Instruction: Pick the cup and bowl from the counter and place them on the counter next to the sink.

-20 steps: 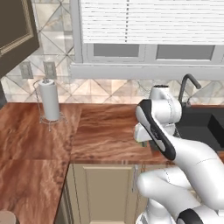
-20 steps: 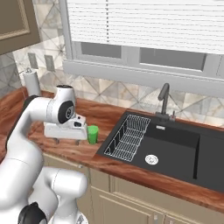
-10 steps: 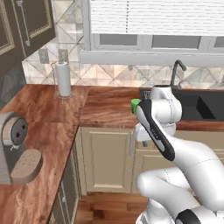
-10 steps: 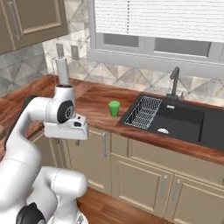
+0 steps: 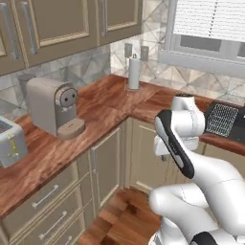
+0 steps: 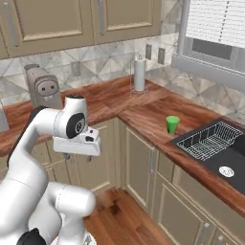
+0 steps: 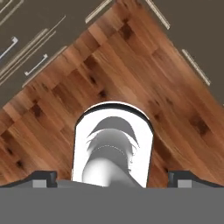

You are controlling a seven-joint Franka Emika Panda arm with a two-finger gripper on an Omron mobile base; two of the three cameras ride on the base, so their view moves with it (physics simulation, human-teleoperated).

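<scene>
One green cup (image 6: 172, 124) is all I can find of the two things I am after; it stands upright on the reddish-brown surface (image 6: 143, 107), just beside the near corner of the black sink (image 6: 225, 153) and close to the wire dish rack (image 6: 206, 140) that sits in it. From the left base camera the rack (image 5: 221, 119) shows past my arm's shoulder, with the surface (image 5: 103, 103) running away to the left around the corner. I cannot spot a bowl from any angle. Further back along the wall a paper towel roll (image 6: 139, 73) stands upright on its holder, well apart from the cup, and I see it again from the other side (image 5: 133, 72). A grey coffee machine (image 5: 52, 106) sits on the left run of the surface, and a toaster (image 5: 10, 142) is near it at the frame's edge; the coffee machine also shows behind my arm from the right (image 6: 42, 86). My arm is folded in front of the beige cabinets (image 6: 139, 158), away from the surface, with the hand pointing down at the wooden floor (image 7: 131, 74). The pincer (image 7: 113, 178) is spread wide, its two dark tips sitting far apart at the bottom of the hand camera, and nothing is between them.
</scene>
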